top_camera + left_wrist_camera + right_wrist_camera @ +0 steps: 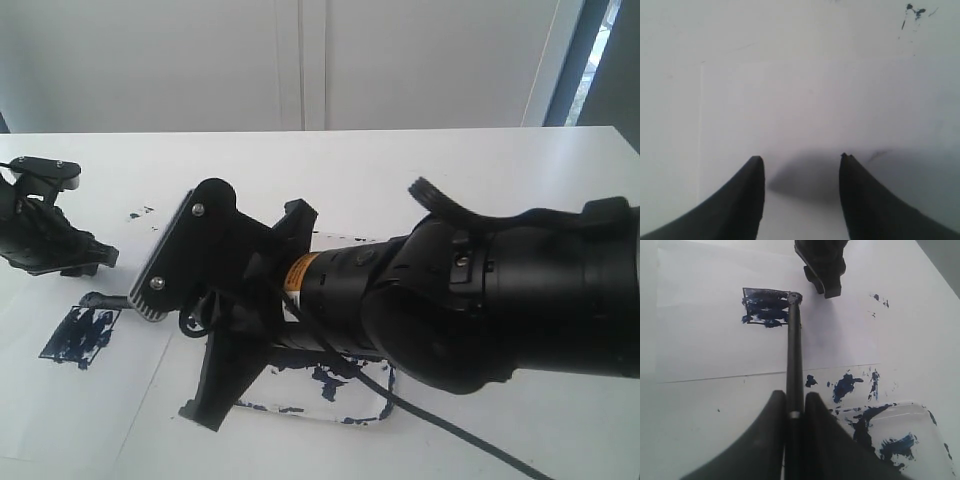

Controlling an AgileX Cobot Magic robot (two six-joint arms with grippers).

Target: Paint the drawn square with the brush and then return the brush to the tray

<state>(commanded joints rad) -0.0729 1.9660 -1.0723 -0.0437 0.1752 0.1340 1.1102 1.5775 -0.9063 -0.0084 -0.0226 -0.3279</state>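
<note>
Black brush [794, 347] pinched by right gripper [794, 396]; tip seemingly at drawn square [762, 306].

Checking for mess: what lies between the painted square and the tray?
Right wrist view: from the square, bare white paper, then blue paint blots on the table before the tray.

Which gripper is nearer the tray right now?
Right. The right gripper, shut on the brush, sits just beside the tray; the left gripper hangs farther off, near the drawn square.
</note>
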